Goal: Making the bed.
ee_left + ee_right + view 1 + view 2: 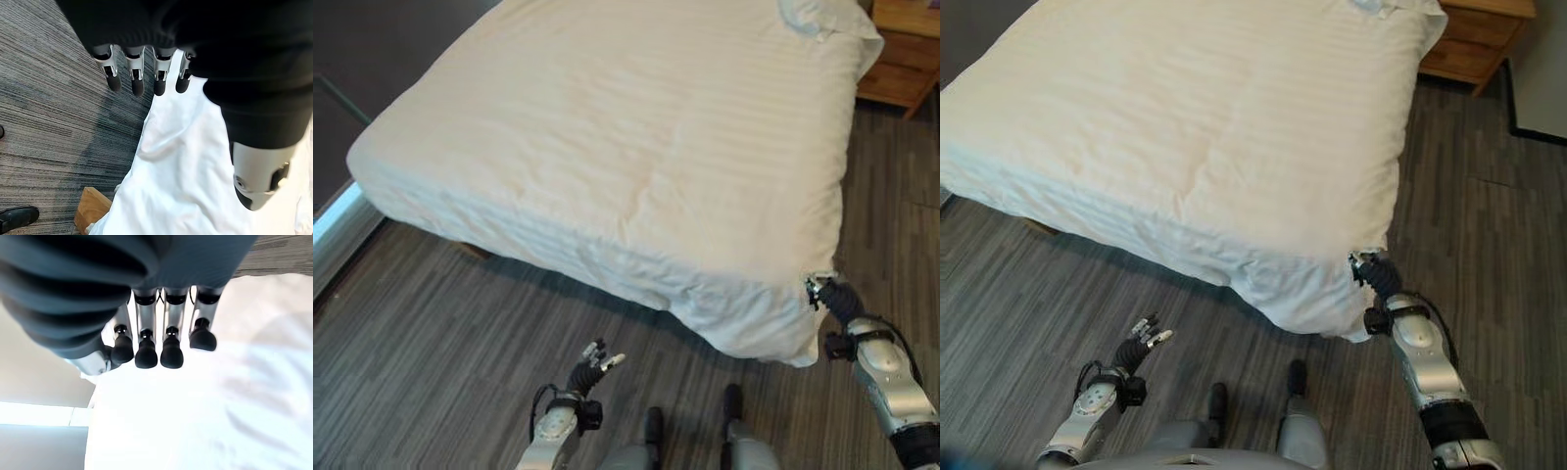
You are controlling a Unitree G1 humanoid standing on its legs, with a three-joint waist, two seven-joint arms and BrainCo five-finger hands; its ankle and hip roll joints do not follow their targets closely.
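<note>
Left hand (590, 367) hangs with straight fingers; right hand (832, 297) grips the duvet's near corner.

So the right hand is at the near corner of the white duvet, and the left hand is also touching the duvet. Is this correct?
Not quite. The left hand touches nothing: in the left eye view it hangs over the floor with relaxed fingers, apart from the duvet. The right hand is indeed at the duvet's near corner.
</note>
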